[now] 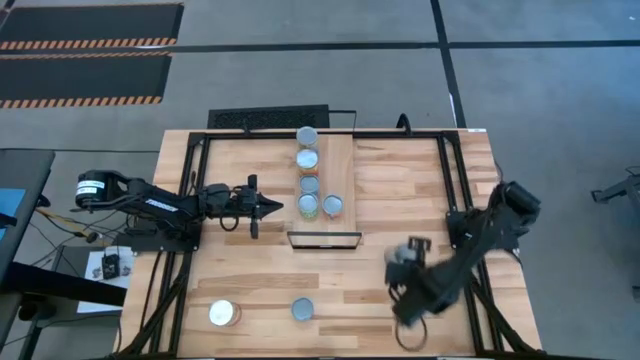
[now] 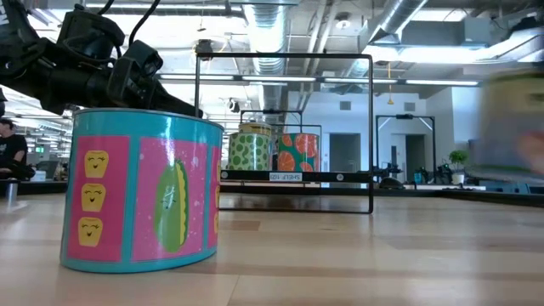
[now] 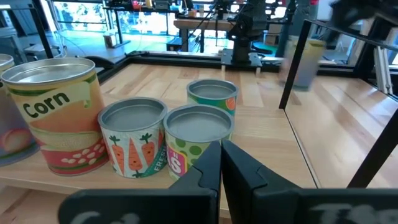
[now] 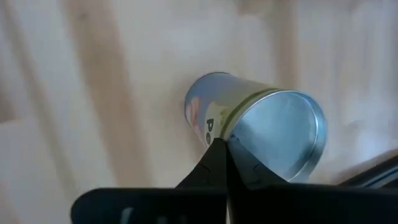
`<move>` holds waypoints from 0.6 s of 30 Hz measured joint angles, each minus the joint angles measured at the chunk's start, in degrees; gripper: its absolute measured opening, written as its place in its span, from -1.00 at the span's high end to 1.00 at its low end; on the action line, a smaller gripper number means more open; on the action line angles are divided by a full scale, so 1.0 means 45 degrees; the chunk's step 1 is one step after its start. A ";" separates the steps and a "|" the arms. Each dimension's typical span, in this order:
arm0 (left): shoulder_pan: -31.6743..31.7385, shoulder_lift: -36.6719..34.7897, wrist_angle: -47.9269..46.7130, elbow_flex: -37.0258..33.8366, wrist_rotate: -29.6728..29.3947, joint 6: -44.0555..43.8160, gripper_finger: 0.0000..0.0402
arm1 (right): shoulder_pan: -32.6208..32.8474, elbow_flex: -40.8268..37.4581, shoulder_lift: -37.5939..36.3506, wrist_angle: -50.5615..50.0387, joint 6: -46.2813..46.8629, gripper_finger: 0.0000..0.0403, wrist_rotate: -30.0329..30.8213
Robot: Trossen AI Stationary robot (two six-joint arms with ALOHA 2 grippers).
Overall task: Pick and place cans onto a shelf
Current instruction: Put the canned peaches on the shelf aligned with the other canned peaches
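Note:
Several cans stand on their bases on the pale shelf: a row and one beside it. In the left wrist view they show as a Corn can, a carrot can and a green-dotted can. My left gripper is shut and empty, level, just left of the row's near end. My right gripper is shut on a silver-topped can above the table's right near part. Two cans stand on the table, one white-topped and one grey-topped. My right gripper holds the can at the edge of its silver top; the two fingertips meet there, and the fingers hide the exact place. The can is lifted clear of the table and tilted, as its blurred shape in the low view also shows.
A black metal frame stands at the shelf's near end, and black rails run along the table's sides. A pink and teal can stands close to the low camera. Bare tabletop lies between the shelf and the right arm.

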 joint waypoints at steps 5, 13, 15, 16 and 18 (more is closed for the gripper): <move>-0.0003 0.0000 0.0022 0.0000 0.0029 0.0000 1.00 | -0.2595 -0.1499 -0.1696 0.0979 -0.3605 0.99 0.0703; 0.0000 0.0000 0.0024 -0.0005 0.0026 -0.0005 1.00 | -0.7928 -0.4068 -0.4365 0.4238 -1.0932 0.99 0.1172; -0.0002 0.0000 0.0024 -0.0005 0.0026 -0.0092 1.00 | -0.9390 -0.4424 -0.4595 0.5307 -1.2946 0.99 0.1078; 0.0000 0.0000 0.0019 -0.0005 0.0022 -0.0121 1.00 | -1.0135 -0.4535 -0.4613 0.5887 -1.3969 0.99 0.0923; 0.0000 0.0000 0.0019 -0.0005 0.0022 -0.0176 1.00 | -1.1441 -0.4612 -0.4464 0.6878 -1.5747 0.99 0.0425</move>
